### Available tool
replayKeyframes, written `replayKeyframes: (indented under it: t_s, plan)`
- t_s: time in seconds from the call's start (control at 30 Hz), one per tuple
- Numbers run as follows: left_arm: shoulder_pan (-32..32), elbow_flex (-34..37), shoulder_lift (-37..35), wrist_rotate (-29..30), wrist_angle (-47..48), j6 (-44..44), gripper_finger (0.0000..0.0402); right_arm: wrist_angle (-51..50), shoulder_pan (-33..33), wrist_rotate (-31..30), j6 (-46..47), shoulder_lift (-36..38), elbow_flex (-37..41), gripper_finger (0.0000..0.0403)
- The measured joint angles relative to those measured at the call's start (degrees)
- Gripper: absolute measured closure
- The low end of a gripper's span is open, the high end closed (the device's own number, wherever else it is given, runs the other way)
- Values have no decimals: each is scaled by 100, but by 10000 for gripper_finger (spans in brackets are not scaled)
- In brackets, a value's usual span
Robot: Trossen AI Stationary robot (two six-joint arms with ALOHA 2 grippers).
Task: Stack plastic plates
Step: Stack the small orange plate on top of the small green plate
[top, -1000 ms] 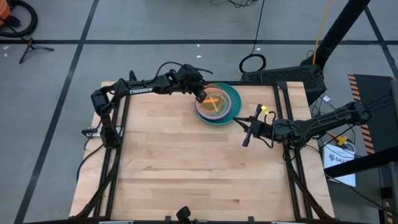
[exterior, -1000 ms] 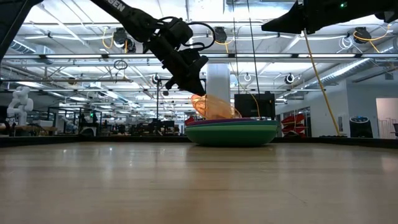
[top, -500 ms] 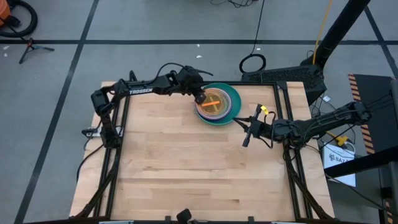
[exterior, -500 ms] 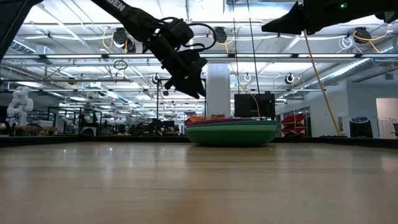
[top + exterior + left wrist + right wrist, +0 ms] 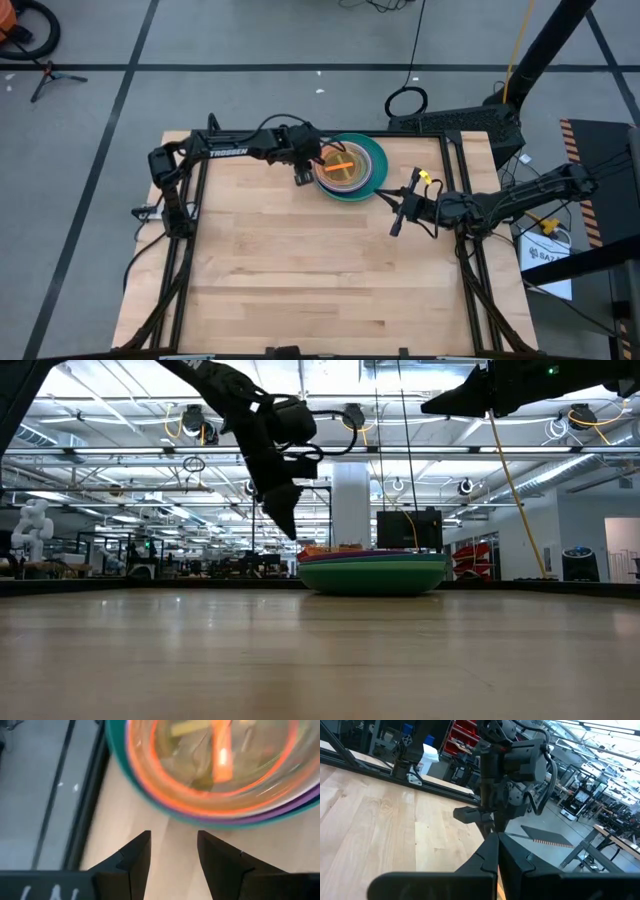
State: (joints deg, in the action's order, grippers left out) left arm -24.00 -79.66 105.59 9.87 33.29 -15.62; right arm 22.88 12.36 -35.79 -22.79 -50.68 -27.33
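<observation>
A stack of plastic plates (image 5: 350, 168) stands at the table's far middle, with a dark green plate (image 5: 375, 574) at the bottom, teal and purple rims above it, and an orange plate (image 5: 220, 780) on top. My left gripper (image 5: 303, 176) hangs open just left of the stack, above the table, fingers pointing down (image 5: 285, 520). In the left wrist view its gap (image 5: 172, 847) shows only bare wood. My right gripper (image 5: 397, 222) is shut and held high, to the right of the stack and a little nearer.
The wooden tabletop (image 5: 300, 270) stretches bare toward the near edge. Black frame rails run along the table's left side (image 5: 190, 230) and right side (image 5: 465, 260). The left arm's link (image 5: 235, 150) lies along the far edge.
My left gripper has opened and let go of the orange plate. The plate was tilted with one edge up and now lies flat on top of the stack. The gripper has then drawn back toward the table's left and near edges, turning to point down.
</observation>
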Motion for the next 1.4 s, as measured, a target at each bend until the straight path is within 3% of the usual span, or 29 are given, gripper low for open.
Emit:
replayKeyframes:
  t_s: [0.4, 1.4]
  plan:
    - [-138, -5, 301, -327, -147, -77, 234, -92, 0, -7, -39, 0, 0, 403]
    - [62, 4, 454, -228, -574, 865, 234, -219, -91, -39, 62, 0, -2, 403]
